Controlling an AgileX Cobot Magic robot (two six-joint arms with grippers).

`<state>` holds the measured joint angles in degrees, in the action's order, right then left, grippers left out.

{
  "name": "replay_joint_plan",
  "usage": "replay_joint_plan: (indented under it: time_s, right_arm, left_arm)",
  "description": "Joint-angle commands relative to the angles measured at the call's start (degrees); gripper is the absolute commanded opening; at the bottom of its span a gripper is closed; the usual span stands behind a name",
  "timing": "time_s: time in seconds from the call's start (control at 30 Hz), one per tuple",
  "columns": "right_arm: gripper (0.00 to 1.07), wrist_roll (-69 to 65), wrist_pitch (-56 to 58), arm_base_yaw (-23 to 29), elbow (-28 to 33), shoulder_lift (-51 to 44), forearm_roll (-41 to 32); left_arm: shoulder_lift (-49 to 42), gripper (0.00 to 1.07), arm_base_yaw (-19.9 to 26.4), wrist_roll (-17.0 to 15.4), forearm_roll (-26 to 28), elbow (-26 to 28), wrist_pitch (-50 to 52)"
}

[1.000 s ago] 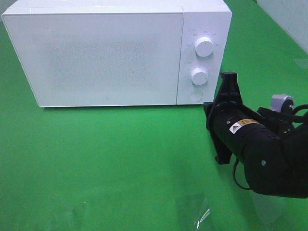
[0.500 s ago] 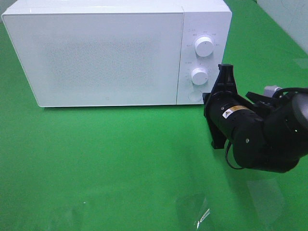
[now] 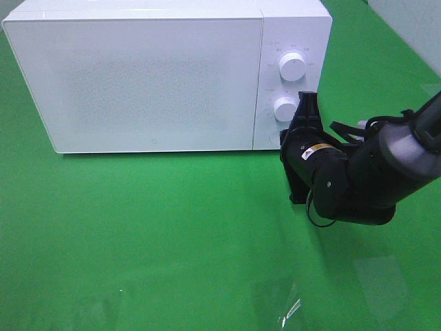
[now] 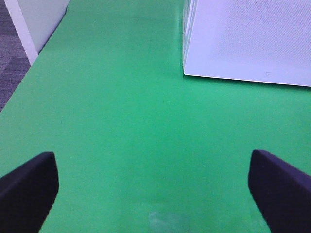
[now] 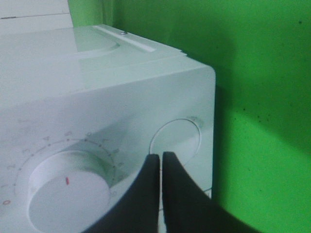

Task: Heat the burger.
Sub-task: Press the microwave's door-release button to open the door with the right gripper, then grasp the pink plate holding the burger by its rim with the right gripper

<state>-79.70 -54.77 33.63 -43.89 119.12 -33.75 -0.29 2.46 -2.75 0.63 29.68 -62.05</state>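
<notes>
Green table (image 3: pixel 172 227) and a white microwave (image 3: pixel 151 76) are all my cameras give me. The burger shows in none of the three views, so I cannot tell where it is. The microwave's door (image 3: pixel 138 83) is shut, and its frosted front lets me see nothing inside.

On the control panel at the microwave's right end, the upper knob (image 3: pixel 293 66) stands clear. The lower knob (image 3: pixel 285 109) has my right gripper (image 3: pixel 306 103) just beside it on the high view, coming in from the right. The black arm behind it is bent low over the table.

From the right wrist camera, the right gripper (image 5: pixel 161 156) has its two dark fingers (image 5: pixel 146 194) pressed together, with only a hairline between them and nothing pinched there. The tips sit in front of the panel, between the lower knob (image 5: pixel 68 194), which has a small red mark on its face, and the round button (image 5: pixel 176 141) near the panel's corner. Whether they touch the panel I cannot tell.

My left gripper (image 4: pixel 153 194) is out of the high view. Its own camera shows bare green table, with no fingers in sight. One corner of the microwave (image 4: pixel 248 43) lies well ahead of it.

Near the table's front edge something clear and shiny (image 3: pixel 286 309) catches the light. I can't make out what it is.
</notes>
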Motion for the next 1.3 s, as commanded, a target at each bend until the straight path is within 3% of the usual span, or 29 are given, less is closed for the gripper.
replay_joint_plan:
  time_s: [0.03,0.77,1.3]
  right_arm:
    - [0.00,-0.3,0.7,-0.3,-1.5,1.0,0.7]
    - [0.00,4.6,-2.4,-3.6,-7.4,5.4,-2.8]
    - [0.00,-2.8,-17.0,-3.6,-8.4,5.4,-2.1]
  left_arm:
    - [-0.3,0.98,0.1,-0.3,0.2,0.0,0.7]
    - [-0.3,0.98,0.1,-0.3,0.2,0.0,0.7]
    - [-0.3,0.98,0.1,-0.3,0.2,0.0,0.7]
